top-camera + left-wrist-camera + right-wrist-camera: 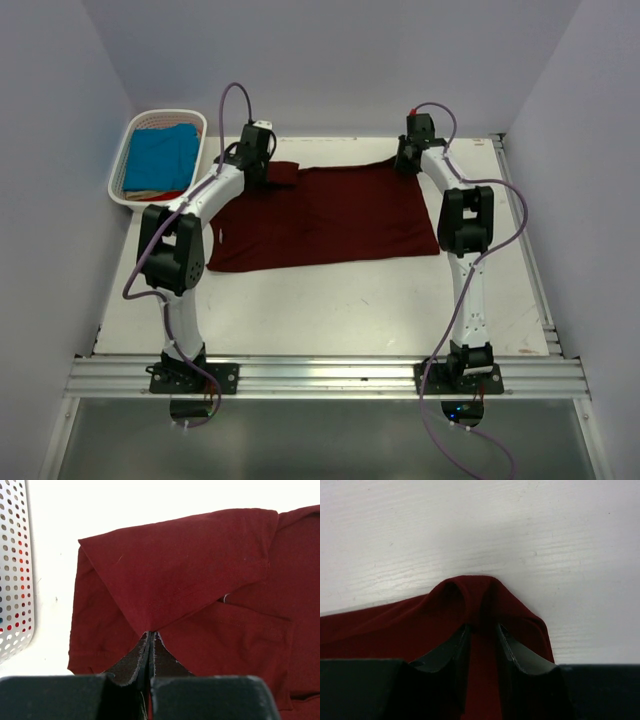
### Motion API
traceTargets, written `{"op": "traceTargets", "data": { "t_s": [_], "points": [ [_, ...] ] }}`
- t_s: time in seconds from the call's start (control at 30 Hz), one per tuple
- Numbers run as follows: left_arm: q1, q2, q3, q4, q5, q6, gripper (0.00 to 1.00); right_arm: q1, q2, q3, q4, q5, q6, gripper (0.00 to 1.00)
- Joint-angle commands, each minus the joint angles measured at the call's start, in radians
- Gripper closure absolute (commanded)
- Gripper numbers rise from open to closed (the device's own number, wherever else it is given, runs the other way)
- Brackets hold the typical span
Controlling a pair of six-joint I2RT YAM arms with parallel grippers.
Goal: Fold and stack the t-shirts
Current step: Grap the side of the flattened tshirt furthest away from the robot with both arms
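1. Far left, the white basket (122, 170) sat off the table's back corner. The blue shirt (160, 155) lay in it, not yet folded onto any stack.
2. The left pincer (151, 634) was clamped fully together on the maroon shirt (330, 215), pinching a point of the sleeve that was doubled over the body at the back-left corner.
3. The maroon shirt lay spread flat across the back half of the table (350, 300), with the near edge fairly straight.
4. The right pincer (481, 627) stood at a narrow gap at the back-right corner. Cloth was bunched between its fingers and humped over the tips, but it had no grip on the hem yet.
5. The step looked like a first fold of the far edge toward the near one. To do it well, both corners should lift together, stay level and keep the cloth taut between them. They should then come down on the near edge so no wrinkle gets trapped.
6. In the way: the basket was just beside the left arm, so a wide swing could knock it. The doubled sleeve could also slip out or fold in crooked.
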Motion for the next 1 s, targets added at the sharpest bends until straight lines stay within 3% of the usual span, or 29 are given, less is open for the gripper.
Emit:
{"op": "traceTargets", "data": {
  "t_s": [0.0,0.97],
  "points": [
    [0.009,0.006,0.012,0.011,0.005,-0.016,1.0,0.0,0.019,0.051,0.034,-0.027,-0.052,0.71],
    [0.007,0.039,0.018,0.004,0.028,-0.022,1.0,-0.002,-0.049,-0.027,0.174,-0.085,-0.156,0.69]
  ]
}}
